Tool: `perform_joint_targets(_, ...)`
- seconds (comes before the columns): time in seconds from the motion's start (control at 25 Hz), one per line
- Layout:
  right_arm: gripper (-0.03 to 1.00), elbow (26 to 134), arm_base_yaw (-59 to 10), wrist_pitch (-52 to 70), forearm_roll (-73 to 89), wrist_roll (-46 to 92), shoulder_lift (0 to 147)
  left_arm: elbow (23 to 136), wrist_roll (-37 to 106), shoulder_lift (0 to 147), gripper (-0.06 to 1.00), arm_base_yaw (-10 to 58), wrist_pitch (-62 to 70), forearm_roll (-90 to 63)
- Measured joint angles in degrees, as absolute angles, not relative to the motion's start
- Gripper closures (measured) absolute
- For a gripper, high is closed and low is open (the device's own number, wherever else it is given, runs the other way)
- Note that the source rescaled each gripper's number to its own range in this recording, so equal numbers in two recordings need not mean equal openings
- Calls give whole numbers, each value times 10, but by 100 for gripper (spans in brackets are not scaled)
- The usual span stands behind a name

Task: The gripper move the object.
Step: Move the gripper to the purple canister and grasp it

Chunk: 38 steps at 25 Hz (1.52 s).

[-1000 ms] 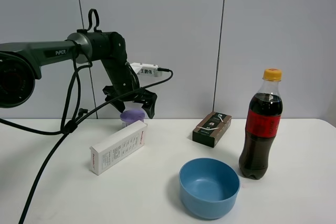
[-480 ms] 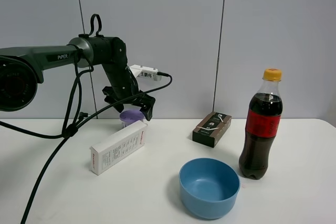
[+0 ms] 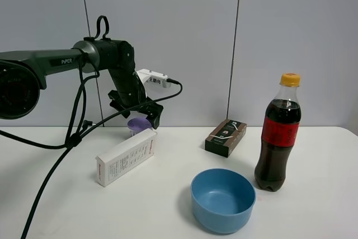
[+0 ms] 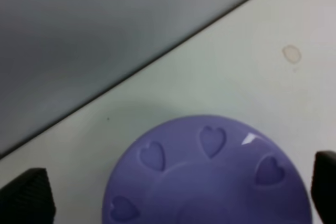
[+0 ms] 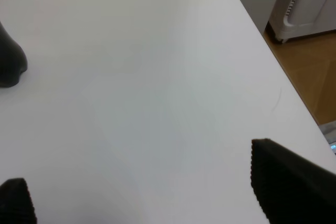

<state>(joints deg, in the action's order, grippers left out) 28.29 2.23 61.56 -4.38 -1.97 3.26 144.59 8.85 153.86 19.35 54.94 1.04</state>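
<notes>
The lavender-purple tub (image 3: 140,123) stands at the back of the white table, its lower part hidden behind a white carton. My left gripper (image 3: 139,115), black jaw on the dark green PiPER arm, hangs open right over it, fingers on either side. In the left wrist view the tub's purple lid (image 4: 210,177) with heart dimples fills the space in the left gripper (image 4: 177,195), with one black fingertip (image 4: 29,199) at each side and apart from the lid. My right gripper (image 5: 152,198) is open over bare white table and does not show in the exterior view.
A white rectangular carton (image 3: 126,156) lies just in front of the tub. A blue bowl (image 3: 222,200) sits front centre, a cola bottle (image 3: 278,138) at right, a dark box (image 3: 226,137) behind the bowl. The right wrist view shows the table's edge and wooden floor (image 5: 310,72).
My left gripper has come down and slightly back, from above the tub to around its top. Nothing else has moved.
</notes>
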Motion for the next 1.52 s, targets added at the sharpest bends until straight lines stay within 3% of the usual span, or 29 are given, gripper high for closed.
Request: perform_joint_targets(1.52,-3,283,22,616,-44,-20,33,1446,109,1566,-4,194,525,13)
